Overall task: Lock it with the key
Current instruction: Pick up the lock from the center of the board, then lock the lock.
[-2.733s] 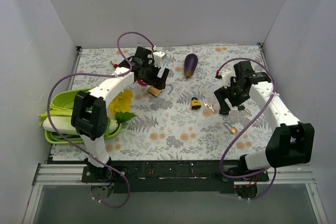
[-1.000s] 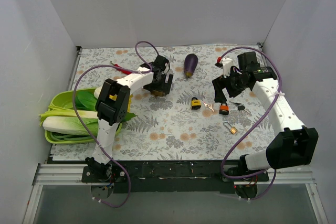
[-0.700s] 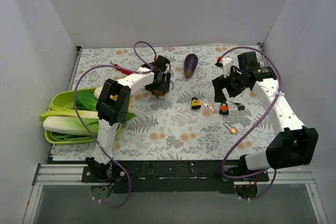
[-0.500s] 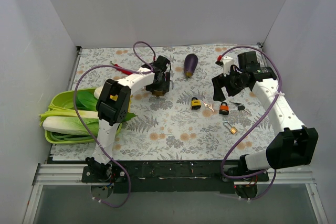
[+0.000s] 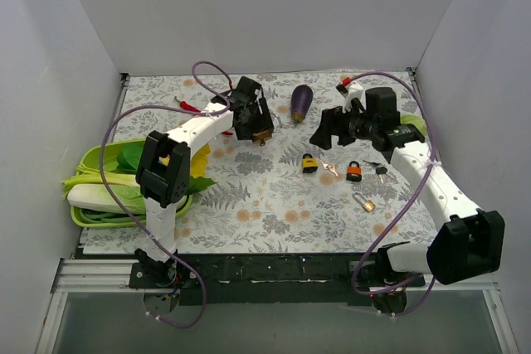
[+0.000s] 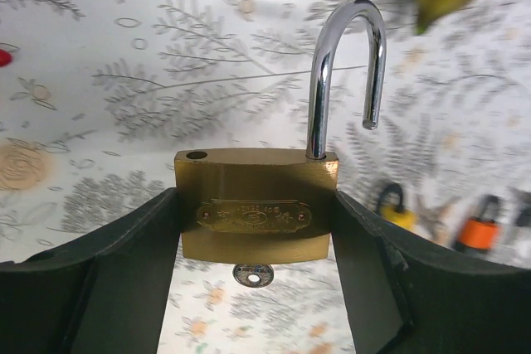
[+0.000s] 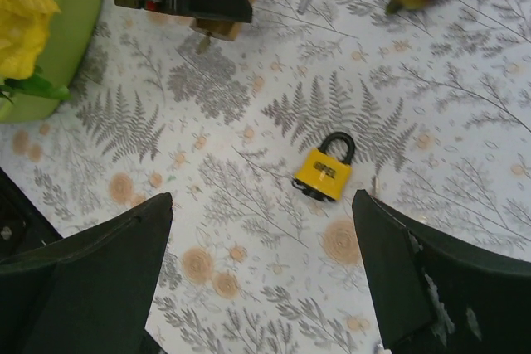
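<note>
We grip the brass padlock (image 6: 253, 215) mid-frame in our left hand (image 5: 255, 122) — shackle (image 6: 344, 64) open, key (image 6: 253, 275) seemingly seated underneath. Locking is not yet done; our right hand (image 7: 261, 279) hangs wide and empty.

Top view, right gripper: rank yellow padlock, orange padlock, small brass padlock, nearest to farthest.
1. yellow padlock: just below the right gripper in the view, mid-table.
2. orange padlock: to the yellow one's right.
3. small brass padlock: closest to the arm bases, right side.
</note>
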`<state>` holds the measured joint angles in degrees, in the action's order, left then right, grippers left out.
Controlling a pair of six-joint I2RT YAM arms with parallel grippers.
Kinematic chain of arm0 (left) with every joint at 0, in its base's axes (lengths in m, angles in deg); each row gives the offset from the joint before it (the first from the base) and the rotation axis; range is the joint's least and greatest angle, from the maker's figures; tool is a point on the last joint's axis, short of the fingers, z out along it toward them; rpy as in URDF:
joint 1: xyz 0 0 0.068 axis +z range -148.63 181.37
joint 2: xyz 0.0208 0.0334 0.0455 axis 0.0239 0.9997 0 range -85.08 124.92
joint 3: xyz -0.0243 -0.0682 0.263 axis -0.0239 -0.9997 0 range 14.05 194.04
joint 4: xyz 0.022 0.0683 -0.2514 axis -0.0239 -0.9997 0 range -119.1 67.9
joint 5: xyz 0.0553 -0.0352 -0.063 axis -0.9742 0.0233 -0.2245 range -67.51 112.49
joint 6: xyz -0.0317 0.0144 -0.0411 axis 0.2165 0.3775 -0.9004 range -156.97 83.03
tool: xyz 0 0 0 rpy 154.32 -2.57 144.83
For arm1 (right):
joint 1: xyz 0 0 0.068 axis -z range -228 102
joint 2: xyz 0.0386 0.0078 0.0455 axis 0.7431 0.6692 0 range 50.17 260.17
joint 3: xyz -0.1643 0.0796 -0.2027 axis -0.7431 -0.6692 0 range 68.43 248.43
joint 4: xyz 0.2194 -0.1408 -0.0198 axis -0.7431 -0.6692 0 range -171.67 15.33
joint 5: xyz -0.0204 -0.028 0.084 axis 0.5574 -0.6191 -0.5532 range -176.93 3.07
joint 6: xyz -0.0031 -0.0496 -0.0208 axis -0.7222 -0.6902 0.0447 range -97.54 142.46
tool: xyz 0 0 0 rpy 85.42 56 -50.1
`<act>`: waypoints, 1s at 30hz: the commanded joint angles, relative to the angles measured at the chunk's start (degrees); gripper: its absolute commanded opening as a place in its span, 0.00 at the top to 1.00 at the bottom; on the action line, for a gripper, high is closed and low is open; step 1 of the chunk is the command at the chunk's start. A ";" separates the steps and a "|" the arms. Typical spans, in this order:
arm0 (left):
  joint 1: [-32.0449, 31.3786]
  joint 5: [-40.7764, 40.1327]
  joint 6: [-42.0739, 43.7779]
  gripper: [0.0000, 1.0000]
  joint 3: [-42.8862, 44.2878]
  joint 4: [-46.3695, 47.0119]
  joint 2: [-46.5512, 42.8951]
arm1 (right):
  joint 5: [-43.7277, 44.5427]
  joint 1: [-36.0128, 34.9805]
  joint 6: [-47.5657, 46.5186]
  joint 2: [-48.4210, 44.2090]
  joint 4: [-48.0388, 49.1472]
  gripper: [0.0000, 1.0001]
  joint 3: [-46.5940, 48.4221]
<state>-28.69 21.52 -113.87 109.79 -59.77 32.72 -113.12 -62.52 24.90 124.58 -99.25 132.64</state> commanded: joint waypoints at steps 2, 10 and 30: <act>0.09 7.99 -9.92 1.00 3.75 6.72 -10.30 | 5.01 -7.17 11.00 -1.55 20.41 0.03 -3.64; 1.50 17.14 -20.38 1.00 0.06 12.00 -14.79 | 13.18 -12.45 18.38 5.12 23.17 0.05 0.48; 2.03 25.32 -30.76 1.00 -6.18 19.21 -19.45 | 28.21 -18.35 23.67 13.92 29.94 0.21 5.67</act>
<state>-26.90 43.31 -142.13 102.71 -45.73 20.24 -89.17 -80.34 47.43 137.22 -73.09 135.17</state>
